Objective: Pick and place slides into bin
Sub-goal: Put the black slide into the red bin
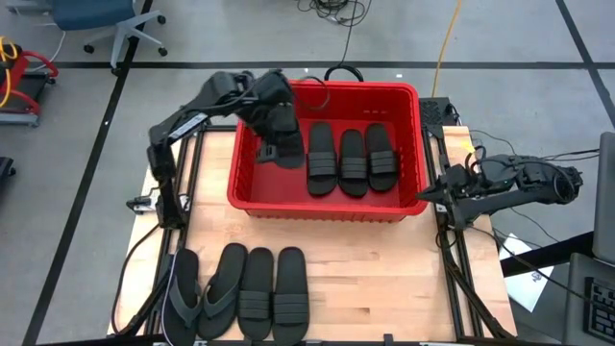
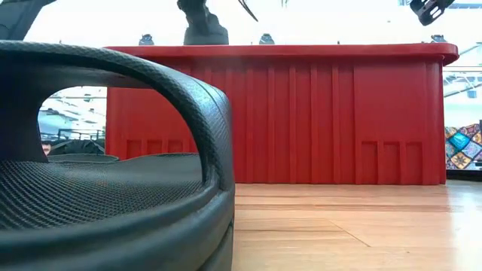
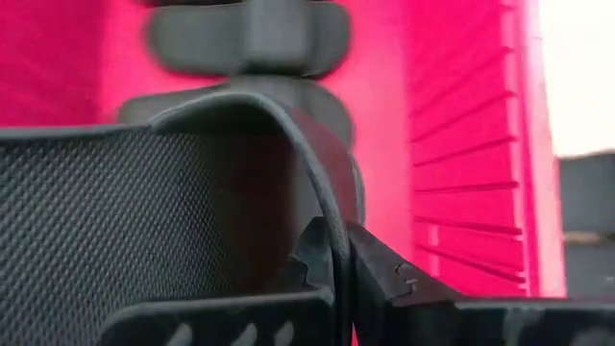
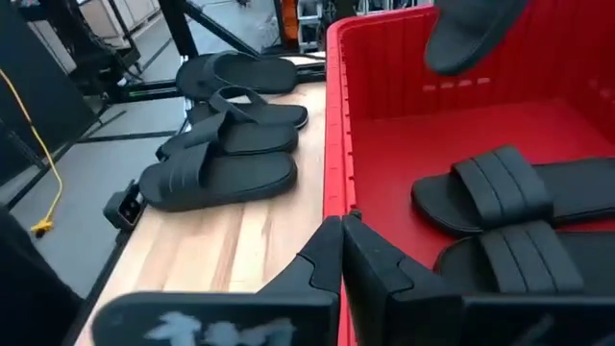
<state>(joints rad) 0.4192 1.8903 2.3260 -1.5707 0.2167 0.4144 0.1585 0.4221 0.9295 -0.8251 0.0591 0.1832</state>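
Already three slides (image 1: 353,160) lie in bin (image 1: 327,206); left gripper (image 1: 279,144) clamps fourth slide (image 1: 281,152) above bin floor; four shoes (image 1: 240,293) left on bench (image 1: 384,269); right gripper (image 1: 430,196) closed empty beside bin.

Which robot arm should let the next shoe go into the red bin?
Left. Its gripper is shut on a slide over the bin. The right gripper waits shut and empty outside the bin's right wall.
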